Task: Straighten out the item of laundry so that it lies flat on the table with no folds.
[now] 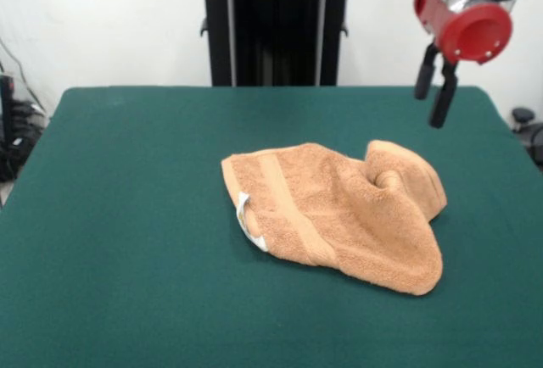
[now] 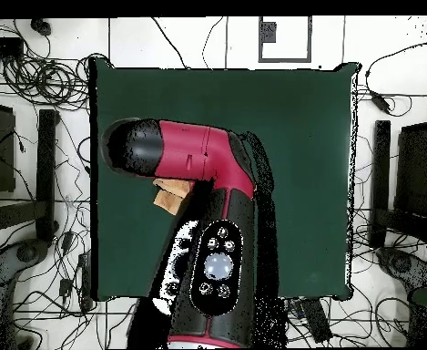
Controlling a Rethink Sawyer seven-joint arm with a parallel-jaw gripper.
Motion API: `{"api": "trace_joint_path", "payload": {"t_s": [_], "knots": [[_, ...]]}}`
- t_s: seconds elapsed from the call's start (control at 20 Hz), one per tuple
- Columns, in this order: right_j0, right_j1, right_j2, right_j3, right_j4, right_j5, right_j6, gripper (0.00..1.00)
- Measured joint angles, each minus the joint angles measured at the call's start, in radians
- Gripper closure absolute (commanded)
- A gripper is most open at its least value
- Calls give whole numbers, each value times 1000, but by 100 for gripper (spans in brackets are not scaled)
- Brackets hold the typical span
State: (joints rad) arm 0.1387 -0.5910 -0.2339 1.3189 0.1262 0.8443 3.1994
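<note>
Orange-tan hand towel (image 1: pixel 339 214) bunched near the middle of the green table (image 1: pixel 119 215), one side humped and curled under, white tag (image 1: pixel 245 218) showing, while end effector (image 1: pixel 433 88) hangs empty above, fingers slightly spread, probably poised toward that raised fold.

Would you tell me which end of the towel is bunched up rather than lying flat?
The end of the towel nearest the tool: it rises in a rolled hump, while the end with the white tag lies flatter.
</note>
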Motion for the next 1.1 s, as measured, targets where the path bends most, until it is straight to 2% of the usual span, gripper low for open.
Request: {"api": "trace_joint_path", "payload": {"t_s": [0.45,1.1], "knots": [[-38,43,0,0,-127,-29,0,0],[-97,79,2,26,-237,-117,0,0]]}}
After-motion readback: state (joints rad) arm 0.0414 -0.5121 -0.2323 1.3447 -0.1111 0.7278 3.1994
